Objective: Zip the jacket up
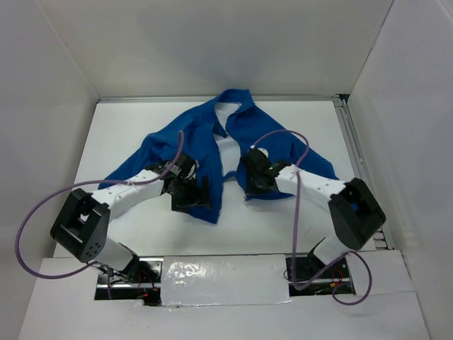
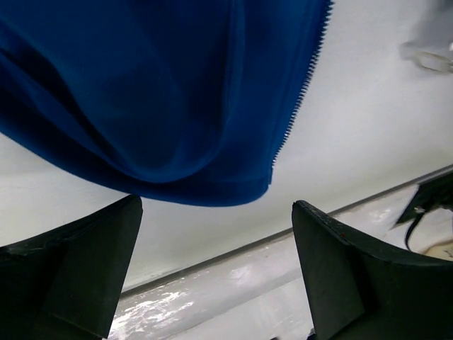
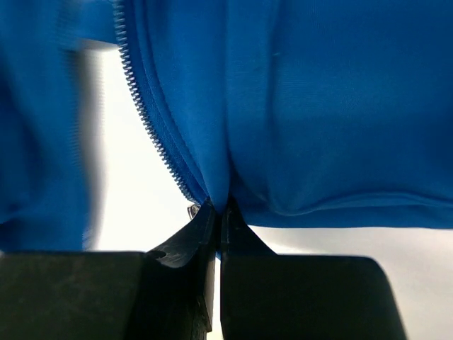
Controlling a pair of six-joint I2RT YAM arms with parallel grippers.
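The blue jacket [image 1: 159, 150] lies open on the white table, collar at the far side, white lining showing between the two front panels. My left gripper [image 1: 192, 198] is over the lower hem of the left panel. In the left wrist view it [image 2: 216, 216] is open and empty, with the jacket's hem [image 2: 156, 92] and its zipper teeth [image 2: 297, 106] just beyond the fingertips. My right gripper [image 1: 249, 190] is at the lower corner of the right panel. In the right wrist view it [image 3: 220, 207] is shut on a fold of jacket fabric [image 3: 318, 106] at the bottom end of the zipper teeth [image 3: 152, 131].
The white table [image 1: 120, 120] is boxed by white walls at the back and sides. A metal rail [image 1: 357, 156] runs along its right edge. A taped strip [image 1: 212, 273] lies at the near edge between the arm bases. Purple cables [image 1: 42, 205] loop from both arms.
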